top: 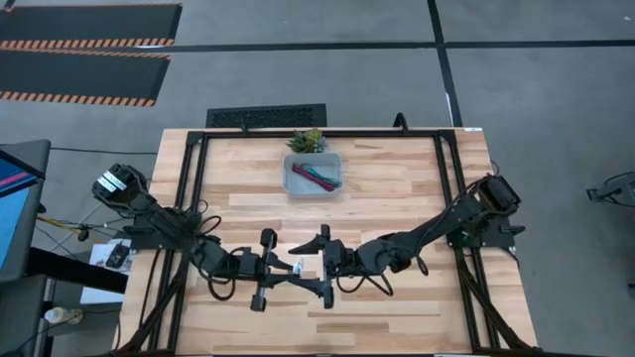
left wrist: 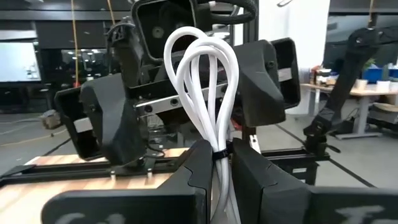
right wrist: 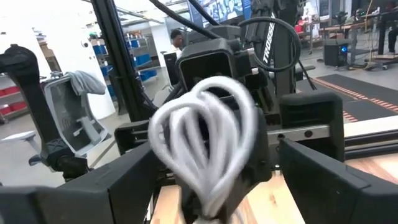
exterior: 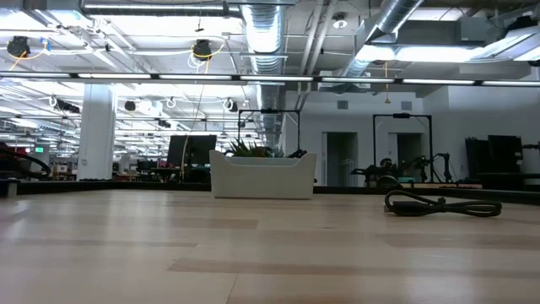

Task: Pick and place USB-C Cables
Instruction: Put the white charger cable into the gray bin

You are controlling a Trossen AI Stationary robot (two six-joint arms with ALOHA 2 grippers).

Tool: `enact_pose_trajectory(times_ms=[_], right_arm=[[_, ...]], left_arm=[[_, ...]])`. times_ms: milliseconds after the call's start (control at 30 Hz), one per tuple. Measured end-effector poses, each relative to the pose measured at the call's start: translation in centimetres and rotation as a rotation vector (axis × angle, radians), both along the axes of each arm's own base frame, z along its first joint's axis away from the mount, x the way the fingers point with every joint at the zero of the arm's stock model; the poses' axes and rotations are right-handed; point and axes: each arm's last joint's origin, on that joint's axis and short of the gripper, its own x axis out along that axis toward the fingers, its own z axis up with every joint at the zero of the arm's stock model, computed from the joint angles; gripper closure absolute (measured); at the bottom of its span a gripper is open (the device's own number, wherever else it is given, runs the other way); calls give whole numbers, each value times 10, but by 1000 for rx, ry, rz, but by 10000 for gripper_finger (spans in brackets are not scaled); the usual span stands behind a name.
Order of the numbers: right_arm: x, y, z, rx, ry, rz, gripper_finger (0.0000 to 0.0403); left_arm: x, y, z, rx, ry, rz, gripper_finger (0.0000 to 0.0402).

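Note:
A white coiled USB-C cable (left wrist: 202,81) sits between my two grippers over the table's near middle, seen as a white speck (top: 296,266) in the high view. My left gripper (left wrist: 217,180) is shut on it. My right gripper (right wrist: 214,177) faces it, open, with one finger (left wrist: 106,124) on each side of the white loops (right wrist: 205,124) and a gap showing. The clear bin (top: 294,184) near the far edge holds the teal and maroon cables (top: 319,177). A black cable (exterior: 443,204) lies flat on the table. My left gripper pinches the white cable between its two fingers (left wrist: 193,180) at the tied neck (left wrist: 217,152) below the loops. The fingers run level along the bundle, coming from the table's left. The loops stick out past the fingertips toward the right gripper, clear of the table.
A small green potted plant (top: 306,141) stands just behind the bin (exterior: 261,176) at the far edge. Black frame rails (top: 193,188) run along the table's left and right sides. Bare wood lies between the bin and the grippers.

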Motion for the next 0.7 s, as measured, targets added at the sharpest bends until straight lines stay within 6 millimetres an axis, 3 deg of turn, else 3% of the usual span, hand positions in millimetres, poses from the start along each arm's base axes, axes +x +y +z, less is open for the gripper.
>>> enact_pose_trajectory(times_ms=[167,333,500,700], right_arm=[[-1,2,0,1,2,-1,84],[-3,4,0,4,6,-58,145],[-2,4,-1,1,11,-60,234],[-2,4,-1,1,11,-62,378]], left_arm=[[0,1,0,-17,5,35,381],[0,1,0,-29,7,47,381],[0,1,-1,-33,16,48,381],[0,1,-1,-35,17,50,381]])
